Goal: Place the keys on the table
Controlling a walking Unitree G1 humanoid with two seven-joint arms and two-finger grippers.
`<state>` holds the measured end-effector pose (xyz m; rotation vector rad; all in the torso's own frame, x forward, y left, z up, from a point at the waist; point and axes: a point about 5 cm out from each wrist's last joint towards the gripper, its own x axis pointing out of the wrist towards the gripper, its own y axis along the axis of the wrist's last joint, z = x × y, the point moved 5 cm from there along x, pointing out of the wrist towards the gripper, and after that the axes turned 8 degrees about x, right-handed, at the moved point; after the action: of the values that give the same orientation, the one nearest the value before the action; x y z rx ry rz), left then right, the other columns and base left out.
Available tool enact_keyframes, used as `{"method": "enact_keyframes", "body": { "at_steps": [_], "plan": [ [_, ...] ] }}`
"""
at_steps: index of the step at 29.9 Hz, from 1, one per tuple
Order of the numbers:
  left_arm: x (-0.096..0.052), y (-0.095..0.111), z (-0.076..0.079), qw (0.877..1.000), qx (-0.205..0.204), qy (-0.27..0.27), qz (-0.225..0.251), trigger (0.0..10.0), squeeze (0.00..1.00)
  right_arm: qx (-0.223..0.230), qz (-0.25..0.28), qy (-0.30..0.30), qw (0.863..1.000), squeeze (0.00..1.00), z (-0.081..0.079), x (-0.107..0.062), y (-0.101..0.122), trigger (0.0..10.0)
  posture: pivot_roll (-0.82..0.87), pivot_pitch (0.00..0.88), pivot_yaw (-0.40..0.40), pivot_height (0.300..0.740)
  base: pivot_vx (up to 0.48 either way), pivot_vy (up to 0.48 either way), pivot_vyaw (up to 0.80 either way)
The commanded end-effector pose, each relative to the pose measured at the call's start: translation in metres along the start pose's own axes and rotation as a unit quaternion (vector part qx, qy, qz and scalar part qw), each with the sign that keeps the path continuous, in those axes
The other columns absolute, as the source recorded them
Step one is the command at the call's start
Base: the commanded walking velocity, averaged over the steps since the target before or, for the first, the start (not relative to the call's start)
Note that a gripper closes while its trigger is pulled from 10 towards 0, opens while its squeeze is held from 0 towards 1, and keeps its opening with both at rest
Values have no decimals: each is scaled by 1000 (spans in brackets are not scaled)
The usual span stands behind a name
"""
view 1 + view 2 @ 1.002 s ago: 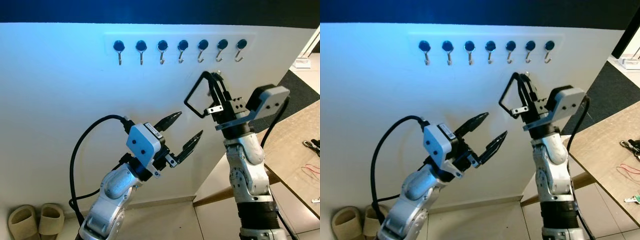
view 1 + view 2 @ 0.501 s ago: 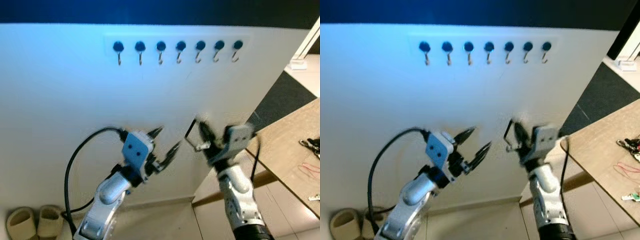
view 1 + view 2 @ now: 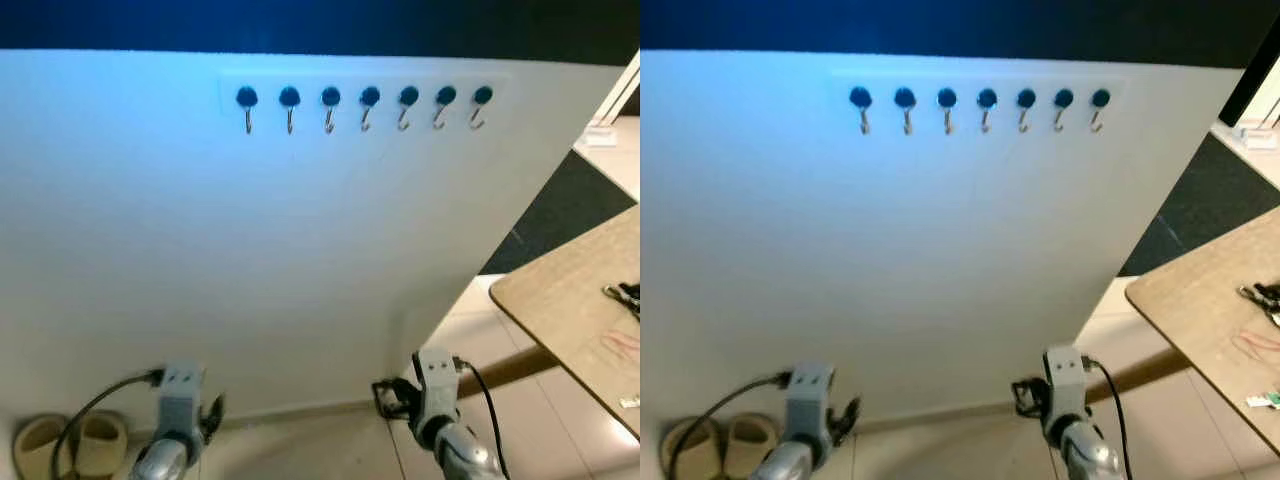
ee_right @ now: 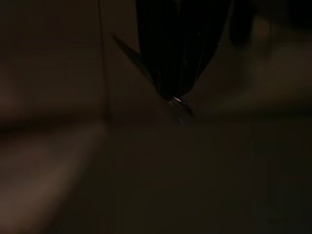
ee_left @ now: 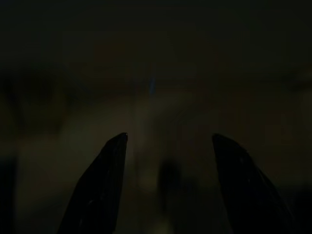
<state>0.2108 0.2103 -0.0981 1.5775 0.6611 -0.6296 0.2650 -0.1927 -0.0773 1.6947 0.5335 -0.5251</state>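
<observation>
Left eye view: both arms low at the bottom edge, before a white wall with a row of hooks across the top. Right hand at lower centre-right, clamped on the keys, its own frame showing as a dark loop just left of the wrist. Left hand at lower left, idle, slippers in the corner. Worktop at right edge, well apart from the keys, small clutter on it.

Right eye view: same scene, worktop edge at right, bare wood toward its near corner.

Left wrist view: very dark, two black fingers spread apart, nothing between.

Right wrist view: dark, fingers pressed together at top centre, a small glint of metal at their tips.

Best done by turning right toward the worktop, keeping the grip firm while walking, lifting above the edge, lowering onto bare wood away from the clutter before release.
</observation>
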Motion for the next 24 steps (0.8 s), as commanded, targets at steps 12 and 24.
{"method": "enact_keyframes", "body": {
  "at_steps": [12,24],
  "plan": [
    [1,-9,-4,998,-61,15,15,10000,0,54,15,-112,992,0,44,-11,-9,10000,48,61,-44,740,0,0,0],
    [10,11,-1,996,-57,39,52,10000,0,63,-11,-102,993,0,37,-8,-18,10000,31,42,-46,740,0,0,0]
  ]
}}
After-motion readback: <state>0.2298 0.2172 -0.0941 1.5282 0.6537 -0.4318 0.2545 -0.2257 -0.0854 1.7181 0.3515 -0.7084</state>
